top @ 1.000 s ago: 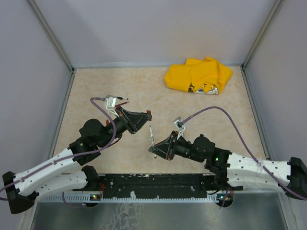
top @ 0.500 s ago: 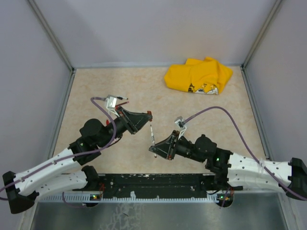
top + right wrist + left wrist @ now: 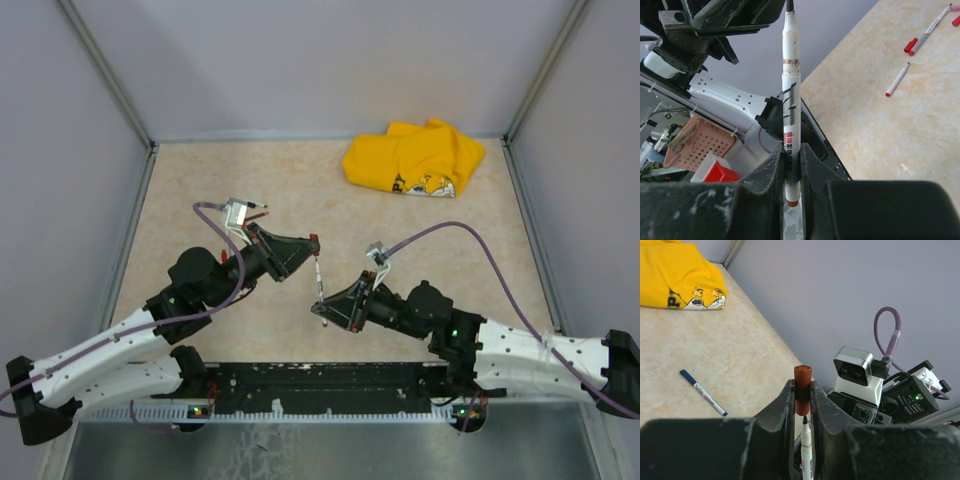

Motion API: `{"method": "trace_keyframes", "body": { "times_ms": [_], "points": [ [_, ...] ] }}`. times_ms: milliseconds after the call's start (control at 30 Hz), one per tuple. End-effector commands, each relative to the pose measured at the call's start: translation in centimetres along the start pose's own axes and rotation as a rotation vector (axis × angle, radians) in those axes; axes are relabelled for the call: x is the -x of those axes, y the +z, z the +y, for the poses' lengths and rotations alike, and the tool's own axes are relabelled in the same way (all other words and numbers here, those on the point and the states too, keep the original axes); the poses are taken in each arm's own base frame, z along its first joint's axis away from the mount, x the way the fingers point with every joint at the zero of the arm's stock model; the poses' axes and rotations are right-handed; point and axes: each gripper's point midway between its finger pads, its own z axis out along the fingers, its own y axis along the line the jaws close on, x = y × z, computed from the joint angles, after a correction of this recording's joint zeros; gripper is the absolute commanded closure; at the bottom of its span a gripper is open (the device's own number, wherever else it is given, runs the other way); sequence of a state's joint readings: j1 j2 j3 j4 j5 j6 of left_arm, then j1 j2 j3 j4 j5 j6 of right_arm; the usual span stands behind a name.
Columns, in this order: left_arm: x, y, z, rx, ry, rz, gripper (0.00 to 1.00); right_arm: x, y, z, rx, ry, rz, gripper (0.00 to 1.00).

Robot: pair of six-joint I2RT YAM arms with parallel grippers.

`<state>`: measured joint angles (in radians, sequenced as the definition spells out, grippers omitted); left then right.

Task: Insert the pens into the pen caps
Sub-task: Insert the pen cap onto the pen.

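1. Two grippers work here. The left gripper (image 3: 802, 396) has its fingers (image 3: 781, 412) closed tight on a red pen cap (image 3: 802, 382), up in the air above the table (image 3: 250, 180).
2. The right gripper (image 3: 790, 162) is closed on a pen (image 3: 791, 100) and holds it with the tip pointing at the cap.
3. The black tip sits right at the open end of the cap, between the left gripper's fingers. I cannot tell if it is inside yet.
4. To do this well, I think the pen should go straight along the cap, slow and gentle.
5. If the pen leans, the tip may bump the rim or a finger, so line it up first.
6. Both grips should be firm until the cap sits snug.
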<state>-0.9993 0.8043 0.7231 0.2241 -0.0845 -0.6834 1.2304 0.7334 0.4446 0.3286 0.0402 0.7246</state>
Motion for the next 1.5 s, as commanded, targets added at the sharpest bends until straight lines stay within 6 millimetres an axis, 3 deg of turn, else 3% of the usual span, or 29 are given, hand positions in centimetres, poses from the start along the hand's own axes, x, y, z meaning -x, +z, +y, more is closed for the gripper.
{"method": "trace_keyframes", "body": {
  "times_ms": [0, 1300, 1467],
  "points": [
    [1.0, -0.1, -1.7, -0.049, -0.005, -0.013, 0.81, 3.1, 0.0, 2.4, 0.053, -0.016, -0.095, 1.0],
    [-1.7, 0.1, -2.1, -0.106, -0.044, 0.089, 0.81, 4.4, -0.6, 1.5, -0.008, -0.012, -0.149, 1.0],
    [-2.4, 0.2, -2.3, -0.127, -0.057, 0.118, 0.81, 5.4, -0.7, 1.4, -0.033, -0.03, -0.176, 1.0]
  ]
}}
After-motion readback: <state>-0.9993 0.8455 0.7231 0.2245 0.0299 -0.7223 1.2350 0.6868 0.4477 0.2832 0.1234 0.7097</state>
